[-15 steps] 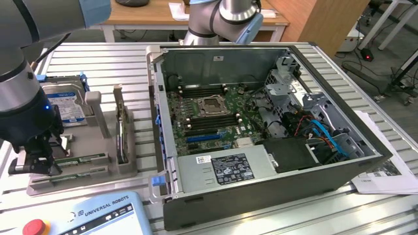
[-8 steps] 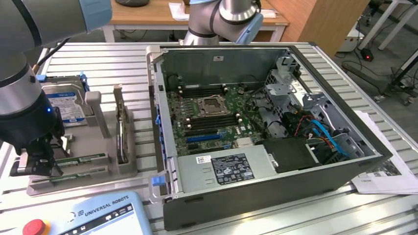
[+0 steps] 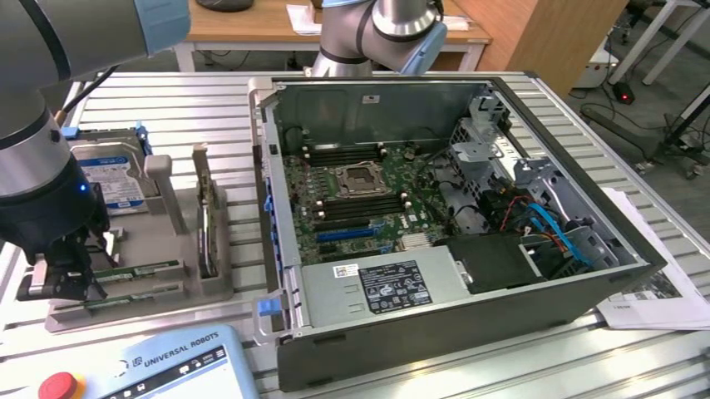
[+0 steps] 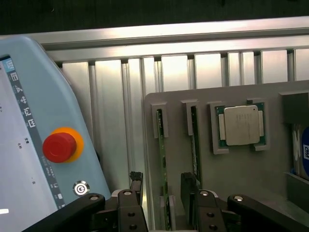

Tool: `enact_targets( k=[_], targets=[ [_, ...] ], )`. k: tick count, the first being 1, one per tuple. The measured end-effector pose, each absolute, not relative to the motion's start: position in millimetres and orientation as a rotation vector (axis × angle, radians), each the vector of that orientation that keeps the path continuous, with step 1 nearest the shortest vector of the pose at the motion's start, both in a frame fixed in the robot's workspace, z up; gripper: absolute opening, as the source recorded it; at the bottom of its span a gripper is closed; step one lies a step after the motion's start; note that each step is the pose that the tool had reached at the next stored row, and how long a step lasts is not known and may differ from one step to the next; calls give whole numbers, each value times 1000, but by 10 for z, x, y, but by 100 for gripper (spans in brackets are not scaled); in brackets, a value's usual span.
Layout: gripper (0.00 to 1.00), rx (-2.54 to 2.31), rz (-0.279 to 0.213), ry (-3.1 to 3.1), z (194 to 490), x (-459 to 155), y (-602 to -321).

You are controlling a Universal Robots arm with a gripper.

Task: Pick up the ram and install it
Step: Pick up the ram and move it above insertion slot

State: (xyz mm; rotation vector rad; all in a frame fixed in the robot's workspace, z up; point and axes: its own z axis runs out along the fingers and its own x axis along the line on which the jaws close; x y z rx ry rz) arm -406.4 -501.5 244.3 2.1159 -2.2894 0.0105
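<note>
Two green ram sticks stand on edge in slots of a grey holder tray (image 4: 251,183). In the wrist view one ram stick (image 4: 161,154) runs between my gripper's black fingers, and the other ram stick (image 4: 194,145) passes under the right finger (image 4: 189,186). My gripper (image 4: 163,191) is open, its jaws apart on either side of the first stick and not pressing on it. In the exterior view the gripper (image 3: 72,278) hangs low over the near end of the tray, with the ram sticks (image 3: 142,269) lying beside it.
An open computer case (image 3: 444,216) with its motherboard (image 3: 355,187) sits at the exterior view's right of the tray. The tray also holds a silver processor chip (image 4: 240,125) and a hard drive (image 3: 111,179). A teach pendant (image 4: 60,144) with a red stop button lies close by.
</note>
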Motion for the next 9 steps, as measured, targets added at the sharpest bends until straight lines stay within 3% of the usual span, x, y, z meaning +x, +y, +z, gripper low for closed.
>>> enact_targets(
  k=[9],
  targets=[
    [45,2115,12,-2289,2443,-4065,-5017]
  ],
)
